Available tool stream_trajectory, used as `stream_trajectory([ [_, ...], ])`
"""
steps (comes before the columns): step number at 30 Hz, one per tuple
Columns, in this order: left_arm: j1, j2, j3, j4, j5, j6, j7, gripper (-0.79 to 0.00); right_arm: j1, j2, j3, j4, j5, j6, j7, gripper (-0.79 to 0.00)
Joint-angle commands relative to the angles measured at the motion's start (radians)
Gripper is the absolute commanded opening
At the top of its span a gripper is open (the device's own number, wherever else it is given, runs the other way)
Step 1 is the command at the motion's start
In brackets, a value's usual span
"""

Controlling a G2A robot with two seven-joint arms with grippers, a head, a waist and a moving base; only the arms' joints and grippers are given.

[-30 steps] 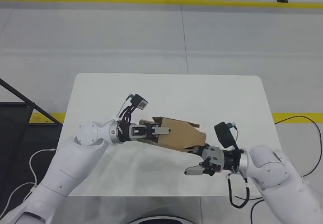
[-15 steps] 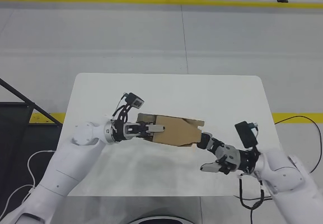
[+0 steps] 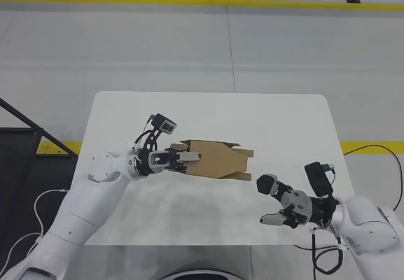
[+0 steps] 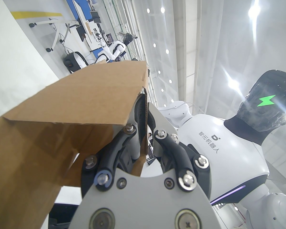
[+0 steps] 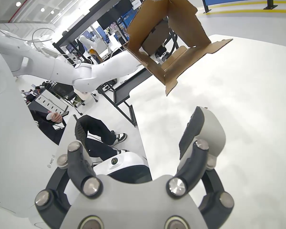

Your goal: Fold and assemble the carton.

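One carton (image 3: 219,159), apparently airborne, in left gripper (image 3: 185,159)

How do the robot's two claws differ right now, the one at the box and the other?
The left gripper is shut on a wall of the carton; the right gripper is open and empty. The left gripper touches the carton's end; the right gripper hangs apart from it, facing its open end. Both are over the table.

White arms (image 3: 82,210), black-linked silver gripper (image 5: 138,120)
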Motion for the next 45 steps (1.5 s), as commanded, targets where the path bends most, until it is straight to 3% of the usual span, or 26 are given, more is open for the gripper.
stream_trajectory([
  [1,0.000,0.000,0.000,0.000,0.000,0.000,0.000,-0.785,0.000,0.000,0.000,-0.001,-0.001,0.004,-0.005,0.000],
  [8,0.023,-0.001,-0.001,-0.031,0.049,0.061,0.080,-0.785,-0.019,-0.007,-0.011,-0.030,-0.018,-0.032,-0.100,0.000],
  [17,0.038,0.000,-0.020,-0.043,0.079,0.101,0.101,-0.785,-0.002,0.007,-0.021,0.016,0.178,-0.072,-0.016,0.000],
  [27,0.043,0.000,-0.019,-0.045,0.083,0.109,0.117,-0.785,-0.006,0.005,-0.026,0.003,0.153,-0.062,-0.033,0.000],
  [34,0.055,-0.004,-0.018,-0.067,0.112,0.132,0.153,-0.785,0.009,0.002,-0.093,0.008,0.190,-0.131,-0.015,0.000],
  [45,0.053,-0.012,-0.003,-0.064,0.184,0.100,0.153,-0.785,0.070,-0.003,-0.145,0.068,0.347,-0.049,-0.029,0.000],
])
